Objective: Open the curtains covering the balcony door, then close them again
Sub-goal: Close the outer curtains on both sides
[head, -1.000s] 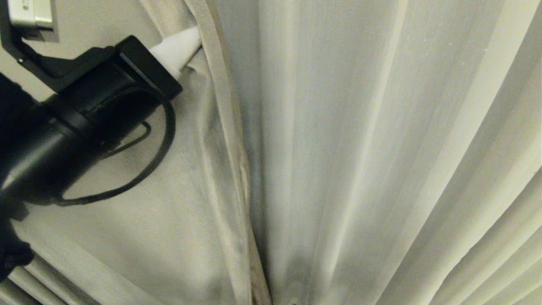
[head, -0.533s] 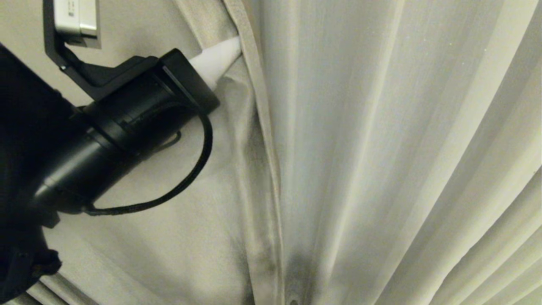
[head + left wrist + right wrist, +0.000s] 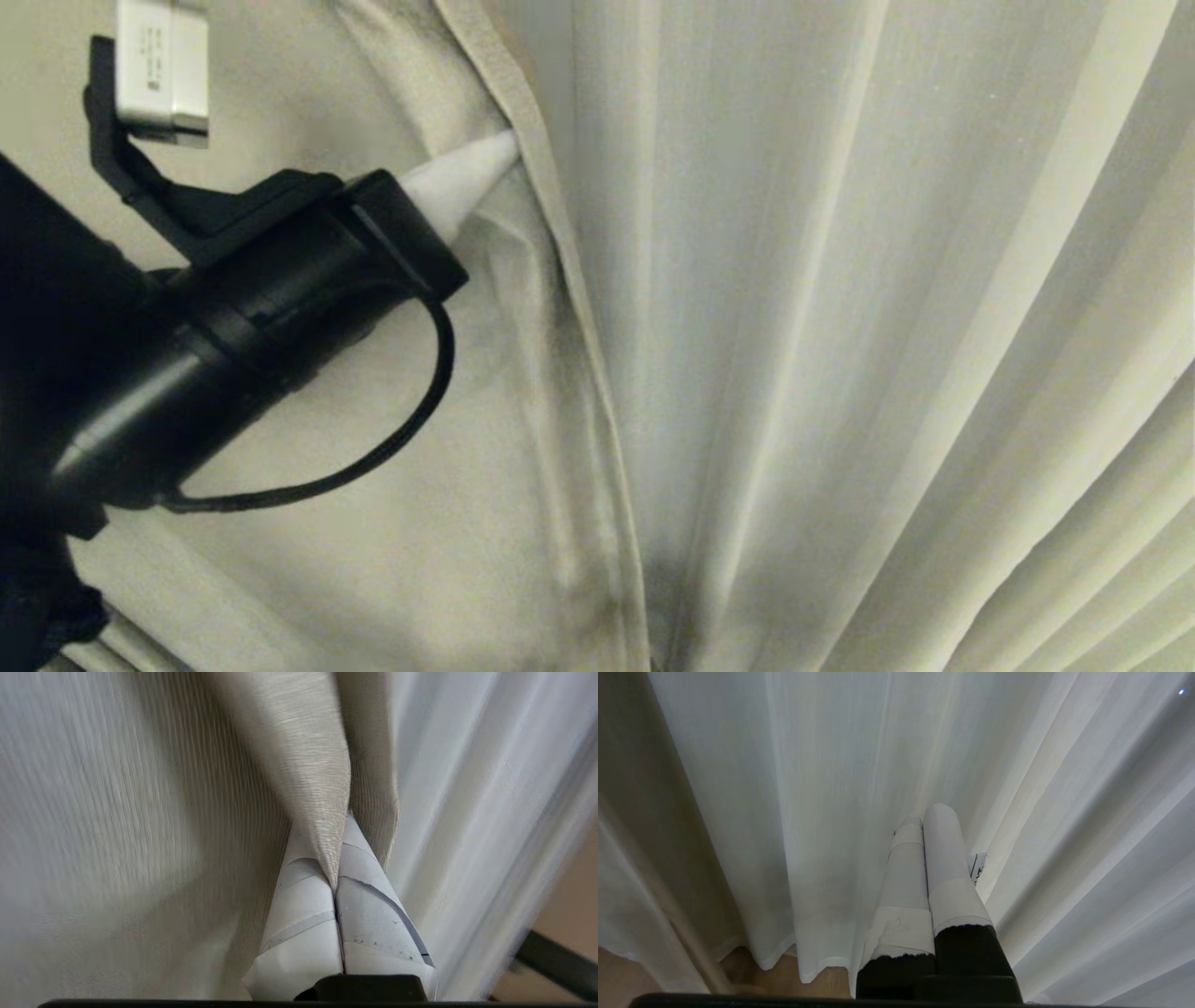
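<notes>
Left hand [image 3: 337, 858] clamped on hemmed edge of beige curtain [image 3: 392, 523], mid-draw across sheer panel [image 3: 840, 280]; next, haul sideways without slipping; right hand [image 3: 924, 816] shut, idle.

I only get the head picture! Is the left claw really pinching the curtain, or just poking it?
Observer: Pinching. In the left wrist view the left gripper is shut on a fold of the beige curtain.
Operator: Where's the other claw?
Observer: The right gripper is shut on nothing, in front of the sheer white curtain.
Operator: Is there floor?
Observer: Yes, wooden floor shows under that curtain's hem.
</notes>
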Controlling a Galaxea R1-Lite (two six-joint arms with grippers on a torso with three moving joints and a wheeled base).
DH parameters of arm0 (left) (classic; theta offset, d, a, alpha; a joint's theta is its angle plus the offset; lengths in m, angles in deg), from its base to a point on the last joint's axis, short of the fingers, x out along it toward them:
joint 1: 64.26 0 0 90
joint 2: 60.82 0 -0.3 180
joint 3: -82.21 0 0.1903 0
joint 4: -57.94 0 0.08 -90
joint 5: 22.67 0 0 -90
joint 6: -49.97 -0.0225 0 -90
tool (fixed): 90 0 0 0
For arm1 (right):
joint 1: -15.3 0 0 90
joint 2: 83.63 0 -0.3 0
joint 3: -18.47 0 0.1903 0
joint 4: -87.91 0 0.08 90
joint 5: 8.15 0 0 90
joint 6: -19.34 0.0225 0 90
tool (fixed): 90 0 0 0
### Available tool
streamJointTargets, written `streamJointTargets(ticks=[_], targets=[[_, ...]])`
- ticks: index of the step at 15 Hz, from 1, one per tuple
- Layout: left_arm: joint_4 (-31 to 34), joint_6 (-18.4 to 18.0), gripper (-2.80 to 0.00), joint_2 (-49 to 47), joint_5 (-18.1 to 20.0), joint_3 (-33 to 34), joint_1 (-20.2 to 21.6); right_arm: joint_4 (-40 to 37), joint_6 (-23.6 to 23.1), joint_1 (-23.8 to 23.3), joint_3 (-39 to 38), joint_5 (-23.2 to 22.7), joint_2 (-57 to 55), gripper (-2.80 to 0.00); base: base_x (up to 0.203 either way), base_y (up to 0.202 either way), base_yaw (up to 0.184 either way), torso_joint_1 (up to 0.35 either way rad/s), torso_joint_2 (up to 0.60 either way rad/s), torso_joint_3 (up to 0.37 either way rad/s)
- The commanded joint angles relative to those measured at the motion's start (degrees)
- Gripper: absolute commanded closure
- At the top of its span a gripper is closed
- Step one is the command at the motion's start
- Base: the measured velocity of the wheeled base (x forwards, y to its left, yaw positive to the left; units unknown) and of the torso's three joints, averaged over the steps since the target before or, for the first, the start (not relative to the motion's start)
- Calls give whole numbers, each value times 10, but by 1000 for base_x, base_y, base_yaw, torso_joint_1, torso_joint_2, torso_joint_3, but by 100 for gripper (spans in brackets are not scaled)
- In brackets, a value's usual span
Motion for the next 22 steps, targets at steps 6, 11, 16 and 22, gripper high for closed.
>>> streamJointTargets(ticks=[6,11,16,22], targets=[[-4,-23,0,62,1,28,167,0,-1,0,0,-1,-1,0,0,0,0,0,0,0],[-5,-36,0,75,2,46,232,0,-1,0,0,-1,-1,0,0,0,0,0,0,0],[-2,-36,-280,95,1,72,233,0,-1,0,0,-1,-1,0,0,0,0,0,0,0],[36,-36,-280,194,-1,148,233,0,-1,0,0,-1,-1,0,0,0,0,0,0,0]])
